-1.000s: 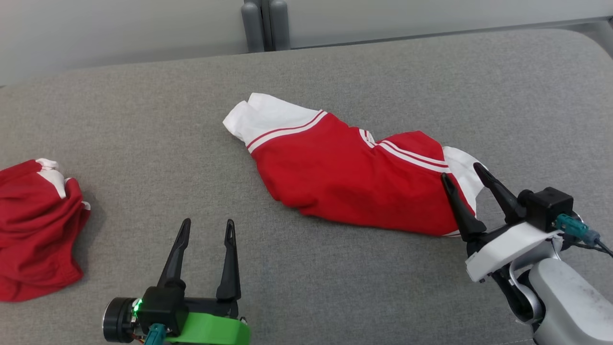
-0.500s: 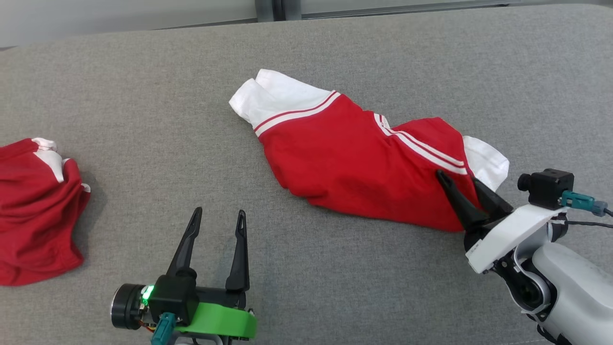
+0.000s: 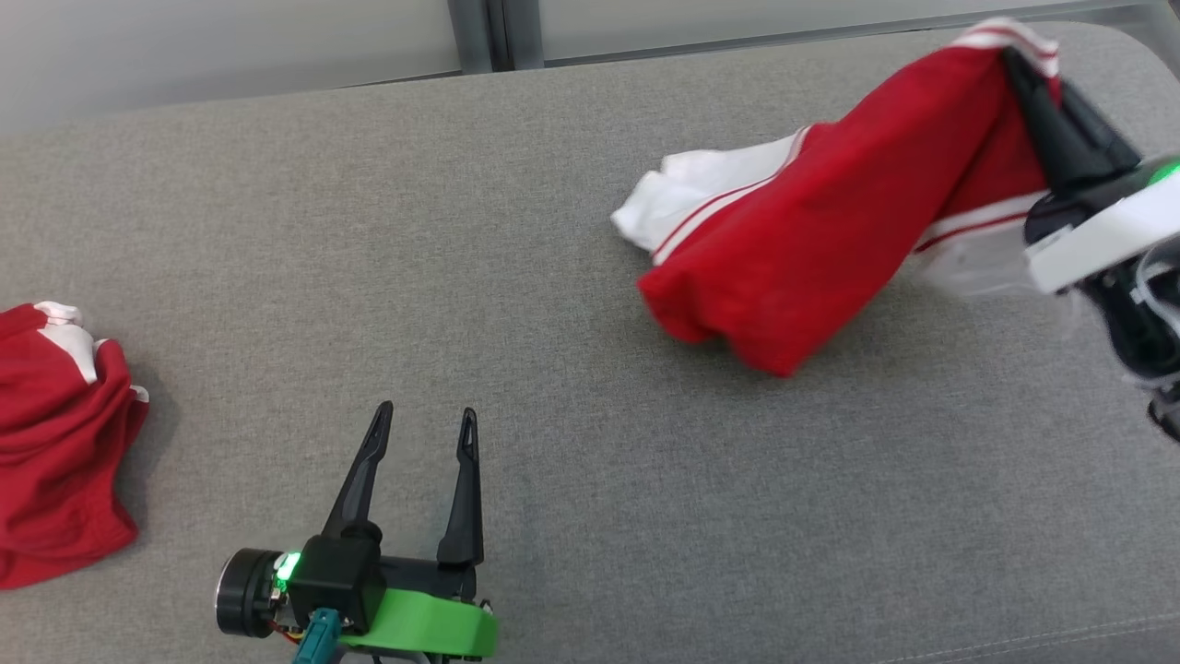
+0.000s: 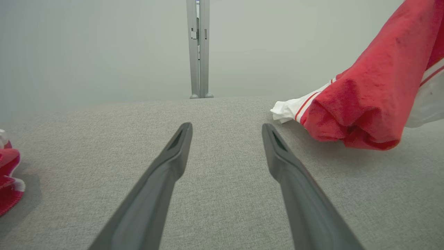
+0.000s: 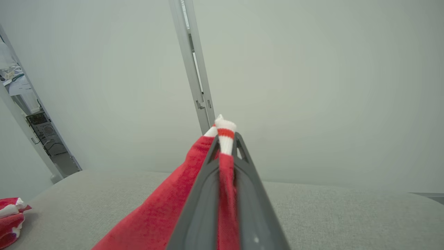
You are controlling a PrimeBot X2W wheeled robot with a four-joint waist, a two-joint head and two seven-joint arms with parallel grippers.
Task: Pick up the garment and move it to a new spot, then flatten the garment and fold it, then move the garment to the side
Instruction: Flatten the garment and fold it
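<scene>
A red garment (image 3: pixel 830 221) with white sleeves and white stripes hangs from my right gripper (image 3: pixel 1023 69) at the upper right of the head view. The gripper is shut on its striped edge, and the cloth's lower end still rests on the grey surface (image 3: pixel 553 277). In the right wrist view the red and white hem (image 5: pixel 225 133) sticks out between the closed fingers (image 5: pixel 208 184). The left wrist view shows the garment (image 4: pixel 364 100) drooping at the right. My left gripper (image 3: pixel 426 426) stands open over bare fabric near the front, holding nothing.
A second red and white garment (image 3: pixel 55 452) lies crumpled at the left edge of the surface. A grey post (image 3: pixel 489 32) stands behind the far edge against a pale wall. The surface's right corner curves away near the right arm.
My right gripper closed on the garment's right end and lifted it up and toward the far right, dragging the cloth along. The head camera also shifted. The left gripper stayed put.
</scene>
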